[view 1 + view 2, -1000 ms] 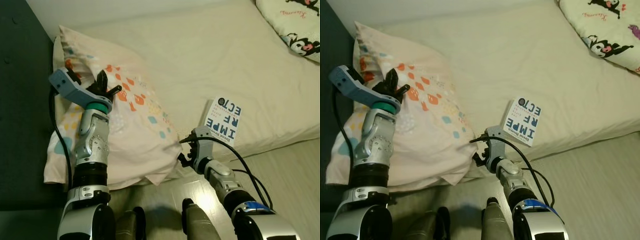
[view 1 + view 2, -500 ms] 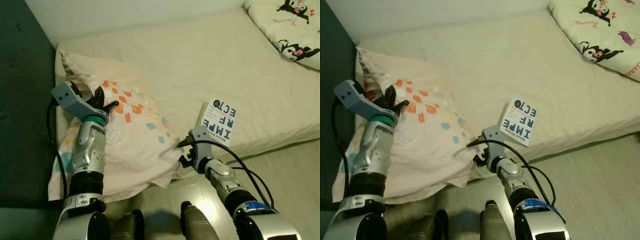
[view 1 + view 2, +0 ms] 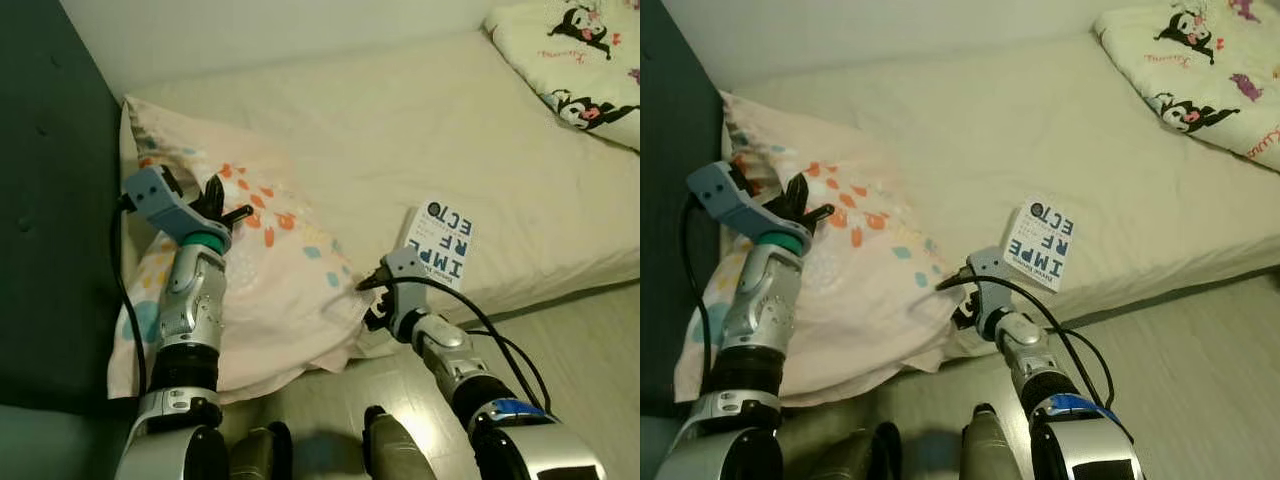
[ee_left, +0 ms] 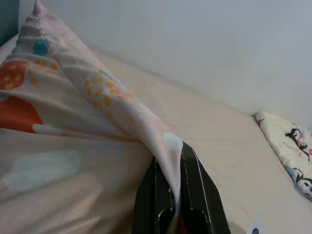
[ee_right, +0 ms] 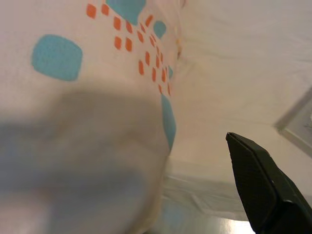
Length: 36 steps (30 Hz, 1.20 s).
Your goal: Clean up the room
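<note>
A pale pink pillow (image 3: pixel 275 275) with orange and teal prints lies at the head end of the bed, its lower edge hanging over the mattress side. My left gripper (image 3: pixel 222 203) is at the pillow's upper part. In the left wrist view its fingers (image 4: pixel 192 187) are shut on a raised fold of the pillowcase (image 4: pixel 146 126). My right gripper (image 3: pixel 371 303) is at the pillow's lower right corner, low by the mattress edge. In the right wrist view one black finger (image 5: pixel 261 192) stands apart from the pillow (image 5: pixel 83 122), which hides the other finger.
A white and blue book (image 3: pixel 440 242) lies on the cream mattress (image 3: pixel 400 130) just right of the pillow. A cartoon-print blanket (image 3: pixel 580 65) lies at the far right. A dark headboard (image 3: pixel 50 200) runs along the left. Pale floor (image 3: pixel 590 340) lies at the lower right.
The camera has shifted a little, so more headboard and blanket are in view. Both grippers stay at the same places on the pillow.
</note>
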{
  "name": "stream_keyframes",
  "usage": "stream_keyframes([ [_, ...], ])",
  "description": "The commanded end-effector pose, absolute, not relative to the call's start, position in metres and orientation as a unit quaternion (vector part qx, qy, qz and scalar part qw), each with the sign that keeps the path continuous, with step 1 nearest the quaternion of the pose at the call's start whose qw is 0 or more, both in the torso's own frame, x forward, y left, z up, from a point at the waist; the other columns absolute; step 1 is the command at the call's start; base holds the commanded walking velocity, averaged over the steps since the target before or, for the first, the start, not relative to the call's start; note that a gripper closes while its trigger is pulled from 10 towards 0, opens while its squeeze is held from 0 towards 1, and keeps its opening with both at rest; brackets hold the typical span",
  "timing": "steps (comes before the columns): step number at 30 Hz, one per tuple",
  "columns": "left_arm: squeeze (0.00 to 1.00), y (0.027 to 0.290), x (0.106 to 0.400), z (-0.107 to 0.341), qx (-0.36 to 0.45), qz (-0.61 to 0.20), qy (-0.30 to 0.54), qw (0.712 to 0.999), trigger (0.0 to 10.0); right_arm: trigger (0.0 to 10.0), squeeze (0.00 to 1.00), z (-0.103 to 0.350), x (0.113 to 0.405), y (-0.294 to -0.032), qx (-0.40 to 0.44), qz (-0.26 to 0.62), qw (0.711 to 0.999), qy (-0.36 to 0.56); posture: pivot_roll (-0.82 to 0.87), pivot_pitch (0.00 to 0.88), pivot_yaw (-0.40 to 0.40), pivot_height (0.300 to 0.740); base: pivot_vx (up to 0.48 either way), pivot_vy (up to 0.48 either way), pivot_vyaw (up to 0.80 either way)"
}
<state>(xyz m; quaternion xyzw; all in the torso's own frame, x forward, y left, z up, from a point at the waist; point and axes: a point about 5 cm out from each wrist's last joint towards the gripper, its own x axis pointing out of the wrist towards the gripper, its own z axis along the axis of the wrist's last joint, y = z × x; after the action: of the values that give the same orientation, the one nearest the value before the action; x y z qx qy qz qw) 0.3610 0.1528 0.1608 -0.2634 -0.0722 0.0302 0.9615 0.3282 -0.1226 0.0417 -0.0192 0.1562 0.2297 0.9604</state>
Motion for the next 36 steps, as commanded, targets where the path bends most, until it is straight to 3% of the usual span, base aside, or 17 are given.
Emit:
stream_keyframes([
  [1,0.0,0.144,0.362,0.169,-0.259,0.007,-0.094,0.961,10.0,10.0,0.0,0.047,0.331,-0.115,-0.014,0.242,0.96,0.14,-0.14,0.079,0.095,0.74,0.0,0.368,0.0],
  [12,0.0,0.135,0.361,0.168,-0.261,-0.009,-0.093,0.961,10.0,10.0,0.0,0.047,0.33,-0.113,-0.009,0.243,0.96,0.139,-0.14,0.082,0.097,0.74,0.0,0.303,0.0],
  [17,0.0,0.126,0.357,0.165,-0.215,-0.051,-0.086,0.972,10.0,10.0,0.0,0.047,0.33,-0.112,-0.007,0.243,0.96,0.137,-0.14,0.084,0.101,0.74,0.0,-0.192,0.0],
  [36,0.0,0.116,0.356,0.169,-0.217,-0.056,-0.094,0.97,10.0,10.0,0.0,0.048,0.331,-0.111,-0.001,0.246,0.96,0.132,-0.13,0.09,0.096,0.74,0.0,-0.025,0.0],
])
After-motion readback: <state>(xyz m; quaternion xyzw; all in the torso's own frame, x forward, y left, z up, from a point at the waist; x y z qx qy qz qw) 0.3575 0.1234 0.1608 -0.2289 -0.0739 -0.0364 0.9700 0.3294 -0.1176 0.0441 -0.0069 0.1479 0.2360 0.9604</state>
